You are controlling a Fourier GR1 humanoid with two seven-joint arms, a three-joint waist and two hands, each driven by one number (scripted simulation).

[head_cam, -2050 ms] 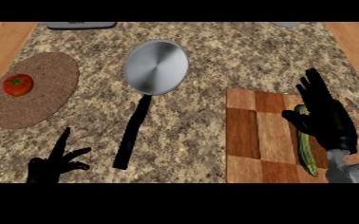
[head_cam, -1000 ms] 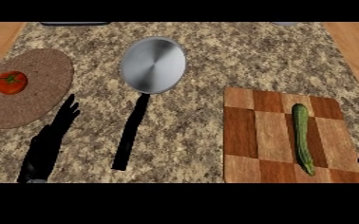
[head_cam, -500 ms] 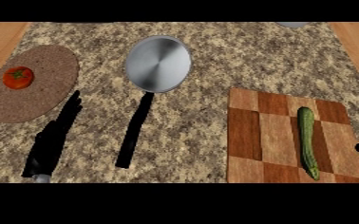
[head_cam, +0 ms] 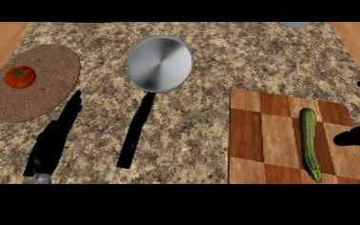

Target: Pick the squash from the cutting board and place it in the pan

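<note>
Green and slender, the squash (head_cam: 308,143) lies lengthwise on the checkered cutting board (head_cam: 264,138), just left of the right hand (head_cam: 347,137), of which only a dark sliver shows at the view's edge; whether its fingers are straight or curled cannot be told. The squash looks stiff, light and smooth-skinned, likely to roll, so a hold across its middle, fingers one side and thumb the other, seems safest.

Well to the hand's left and farther from the robot sits the pan (head_cam: 159,64), its black handle pointing back toward the robot. The left hand (head_cam: 55,138), fingers straight and relaxed, lies flat near a brown mat (head_cam: 42,90) bearing a tomato (head_cam: 20,76).

Half a second earlier the right hand was barely visible; now it has edged in toward the squash, which has not been lifted.
</note>
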